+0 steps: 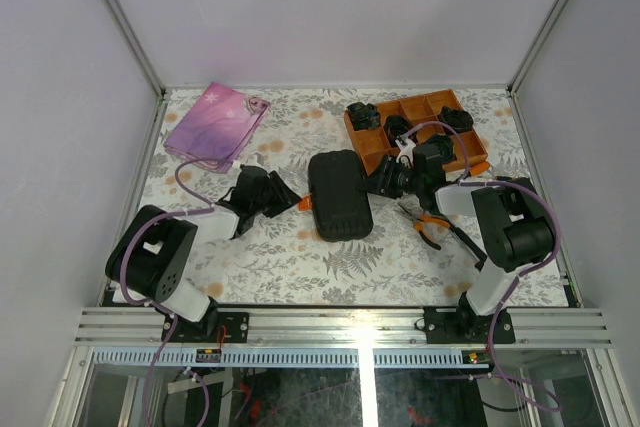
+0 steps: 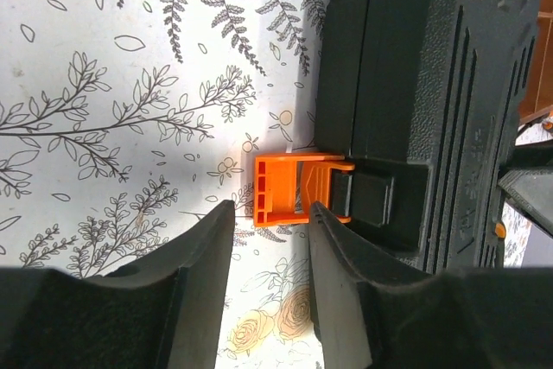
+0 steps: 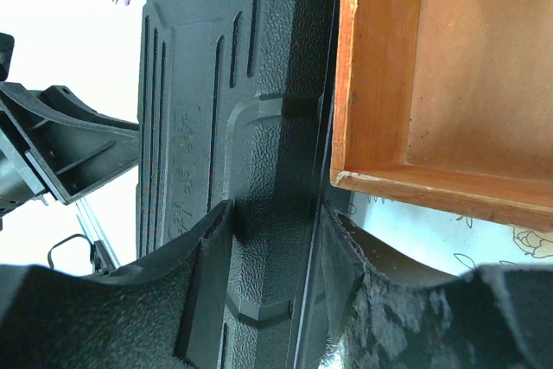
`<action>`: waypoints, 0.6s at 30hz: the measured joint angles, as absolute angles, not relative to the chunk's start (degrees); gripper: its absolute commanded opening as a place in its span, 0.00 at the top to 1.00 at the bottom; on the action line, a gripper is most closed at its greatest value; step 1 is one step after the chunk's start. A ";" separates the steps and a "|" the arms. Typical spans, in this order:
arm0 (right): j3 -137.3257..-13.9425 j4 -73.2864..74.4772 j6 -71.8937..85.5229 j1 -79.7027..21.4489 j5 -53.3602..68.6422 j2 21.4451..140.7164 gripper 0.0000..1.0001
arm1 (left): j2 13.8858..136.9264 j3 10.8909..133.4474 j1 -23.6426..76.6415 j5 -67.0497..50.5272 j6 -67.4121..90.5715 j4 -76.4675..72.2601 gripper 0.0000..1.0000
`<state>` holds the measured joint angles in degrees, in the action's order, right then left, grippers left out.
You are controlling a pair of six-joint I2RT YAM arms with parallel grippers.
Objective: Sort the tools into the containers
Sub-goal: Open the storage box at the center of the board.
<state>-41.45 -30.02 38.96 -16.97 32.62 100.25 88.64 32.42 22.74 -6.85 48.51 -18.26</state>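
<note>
The closed black tool case (image 1: 340, 194) lies at mid-table. Its orange latch tab (image 2: 289, 187) is flipped outward on the left side. My left gripper (image 2: 270, 213) stands open, and the tab's near end reaches just between its fingertips, close to the right one. My right gripper (image 3: 276, 209) is shut on the case's opposite edge (image 3: 216, 84), with one finger on the textured lid and the other along the rim. Orange-handled pliers (image 1: 430, 225) and a slim dark tool (image 1: 465, 242) lie on the cloth right of the case, beside my right arm.
An orange compartment tray (image 1: 372, 155) holding black rolled bundles (image 1: 363, 115) stands at the back right, and its corner (image 3: 341, 84) almost touches the case. A pink-purple pouch (image 1: 215, 125) lies at the back left. Walls close in the table on three sides.
</note>
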 measured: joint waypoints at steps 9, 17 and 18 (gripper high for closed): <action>-42.28 -27.68 37.47 -16.97 32.27 99.61 0.57 | 91.20 33.58 22.76 -8.97 46.13 -18.02 0.63; -42.28 -27.57 37.28 -16.95 32.16 99.46 0.57 | 92.84 36.47 24.51 -7.94 45.23 -14.68 0.66; -42.28 -27.57 37.26 -16.95 32.16 99.44 0.57 | 92.97 36.88 25.02 -7.49 45.10 -13.91 0.68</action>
